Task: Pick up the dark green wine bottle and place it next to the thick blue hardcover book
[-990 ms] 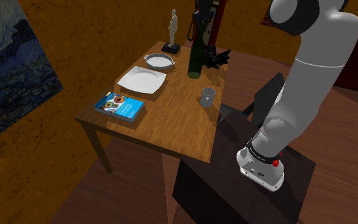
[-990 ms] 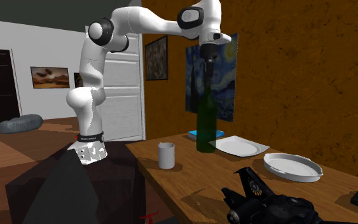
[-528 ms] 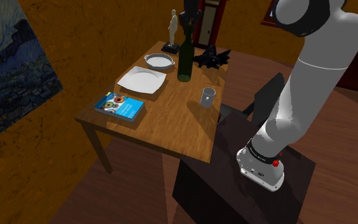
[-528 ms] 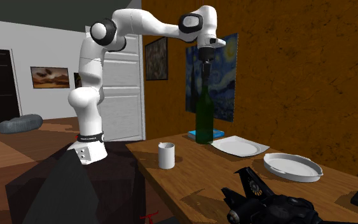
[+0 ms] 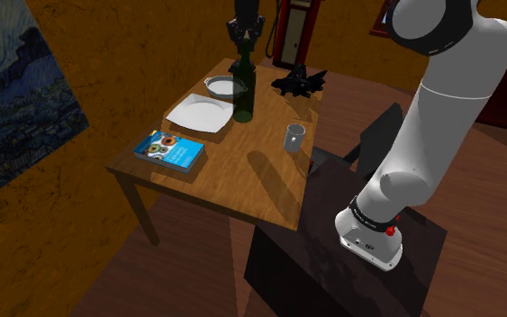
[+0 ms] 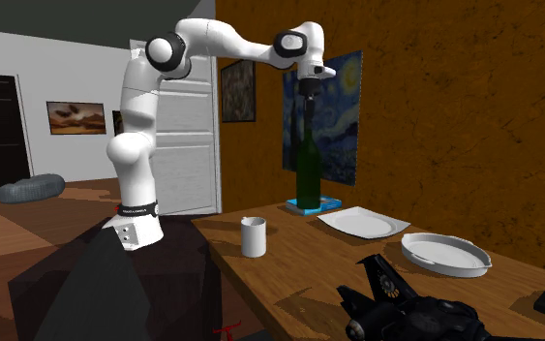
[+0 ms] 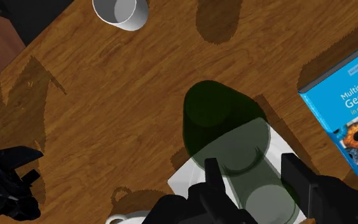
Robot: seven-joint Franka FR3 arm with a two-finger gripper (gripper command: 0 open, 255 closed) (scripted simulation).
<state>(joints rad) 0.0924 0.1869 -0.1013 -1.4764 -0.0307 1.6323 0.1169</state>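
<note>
My gripper is shut on the neck of the dark green wine bottle and holds it upright, over the near edge of the white plate. The wrist view looks down the bottle, with a black finger on each side of its neck. The blue hardcover book lies flat near the table corner, to the shoulder view's left of the plate. In the second exterior view the bottle hangs under the gripper, in front of the book.
On the wooden table stand a white cup, a shallow white dish partly behind the bottle, and a black toy at the far edge. A painting hangs on the orange wall.
The gripper has carried the bottle toward the shoulder view's left, away from the black toy, across the table to the plate's edge and nearer the book.
</note>
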